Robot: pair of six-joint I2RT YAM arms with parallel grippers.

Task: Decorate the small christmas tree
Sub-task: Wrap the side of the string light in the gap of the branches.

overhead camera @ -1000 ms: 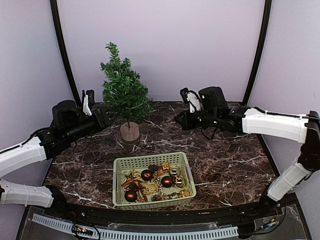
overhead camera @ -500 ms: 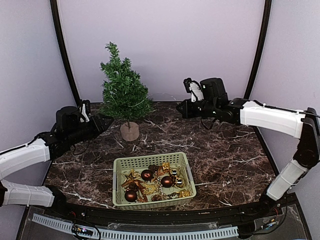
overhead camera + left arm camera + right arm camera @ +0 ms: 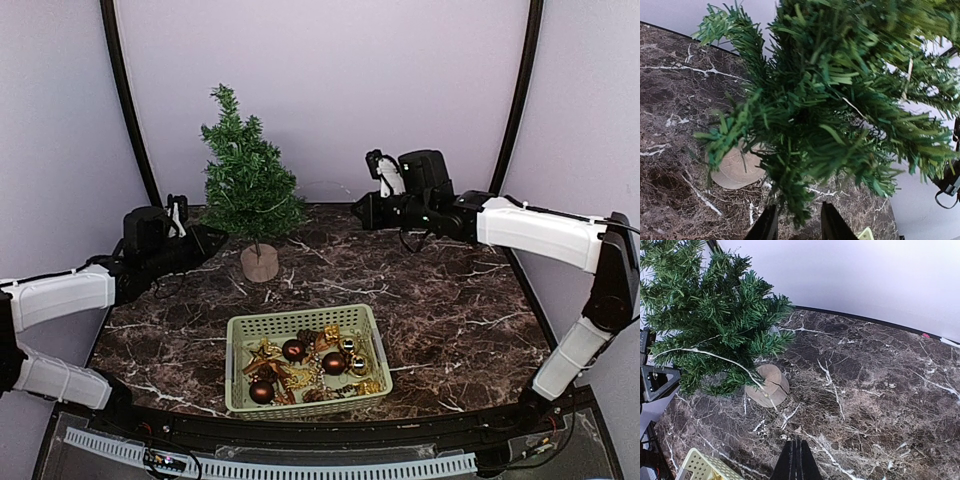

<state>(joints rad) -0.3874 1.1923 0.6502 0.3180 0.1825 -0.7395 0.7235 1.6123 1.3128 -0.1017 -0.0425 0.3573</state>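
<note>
Tree (image 3: 247, 175) is standing upright at the back of our dark marble table (image 3: 450, 300), a bit left of the middle, on its round wooden foot (image 3: 259, 262).

On the far left, we are reaching our left arm (image 3: 60, 295) low across the table toward the tree. Our left gripper (image 3: 212, 240) is sitting just beside the lowest branches on the tree's left side. In its own camera we are seeing its two fingers (image 3: 767, 225) standing apart, so it is open. A green branch tip is hanging down into the gap between them. We cannot tell if the fingers are touching the needles.

In front of the tree, our pale green basket (image 3: 300, 318) is sitting near the front edge, well apart from both grippers. Brown shiny balls (image 3: 334, 362) and gold bits are lying in a heap inside it.

On the right, we are holding our right arm (image 3: 540, 235) over the back of the table, pointing left toward the tree. Our right gripper (image 3: 362, 212) is hanging in the air, well apart from the tree. Its fingers are pressing tight together with nothing between them.
</note>
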